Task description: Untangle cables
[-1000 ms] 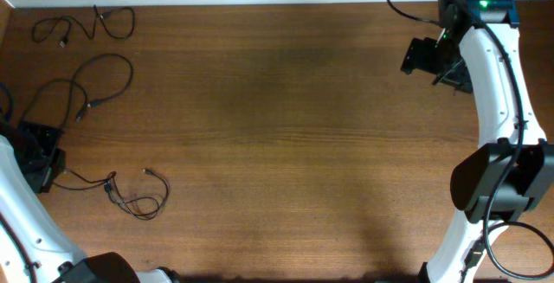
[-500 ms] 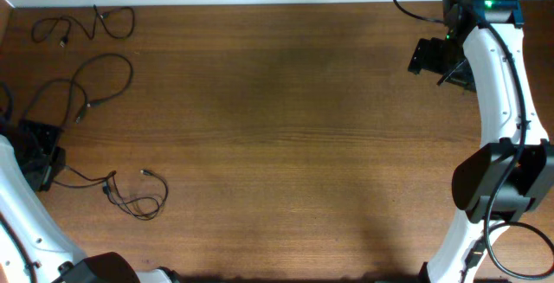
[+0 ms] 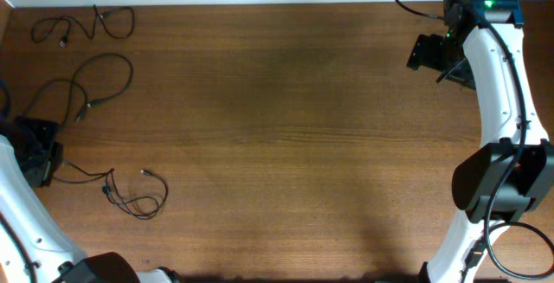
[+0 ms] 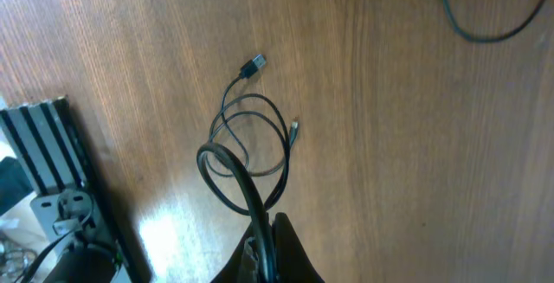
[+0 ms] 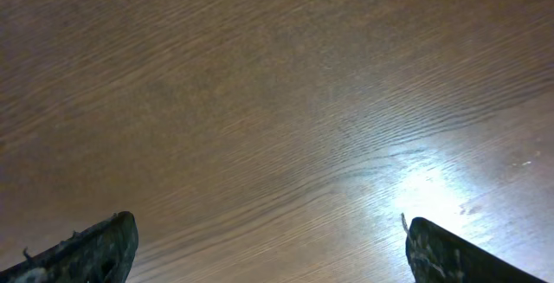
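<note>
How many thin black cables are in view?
3: a corner cable far left, a middle cable nearer, a coiled cable pinched by the left gripper. None seems hidden.

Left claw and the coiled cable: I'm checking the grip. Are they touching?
Touching. The left wrist view shows the shut left claw pinching a strand of the coiled cable between its tips.

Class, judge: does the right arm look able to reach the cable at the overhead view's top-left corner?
Probably not. Nothing blocks the way, but the right gripper hangs open at the opposite side, the whole table away from that cable.
</note>
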`<state>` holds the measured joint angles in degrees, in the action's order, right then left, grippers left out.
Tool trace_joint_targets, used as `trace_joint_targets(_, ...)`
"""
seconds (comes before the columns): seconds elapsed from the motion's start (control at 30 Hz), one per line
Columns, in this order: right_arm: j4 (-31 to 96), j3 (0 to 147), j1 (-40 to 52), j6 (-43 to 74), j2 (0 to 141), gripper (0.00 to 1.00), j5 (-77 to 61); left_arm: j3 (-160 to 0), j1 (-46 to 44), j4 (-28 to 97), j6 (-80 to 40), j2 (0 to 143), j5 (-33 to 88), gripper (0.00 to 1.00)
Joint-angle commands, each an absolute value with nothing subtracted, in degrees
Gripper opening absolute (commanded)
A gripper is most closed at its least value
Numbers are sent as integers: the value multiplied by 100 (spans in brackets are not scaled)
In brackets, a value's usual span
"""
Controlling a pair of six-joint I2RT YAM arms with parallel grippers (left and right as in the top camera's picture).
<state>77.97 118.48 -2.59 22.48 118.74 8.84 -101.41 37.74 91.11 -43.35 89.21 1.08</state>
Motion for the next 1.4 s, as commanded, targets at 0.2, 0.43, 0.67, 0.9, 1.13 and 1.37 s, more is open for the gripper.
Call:
trace_joint_targets(0.2,7802,11815,-266,2290,11944,98,775,-10123,3959,8355,-5334,8912,-523,0)
trace_joint_targets(0.43,7872,11810,-266,2290,11944,98,773,-10123,4915,7011,-5332,8932,-1094,0)
trace_joint_targets(0.67,7872,11784,-266,2290,11944,98,768,-10119,5046,7081,-5332,9472,-1675,0)
trace_joint_targets(0.9,7872,11773,-266,2290,11944,98,598,-10119,5041,7116,-5330,10748,-1461,43)
trace_joint_targets(1.13,7870,11773,-266,2290,11944,98,572,-10119,5041,6683,-4230,11332,54,99)
trace_joint_targets(1.37,7870,11773,-266,2287,11944,98,558,-10175,5078,6869,-4003,11279,-132,99)
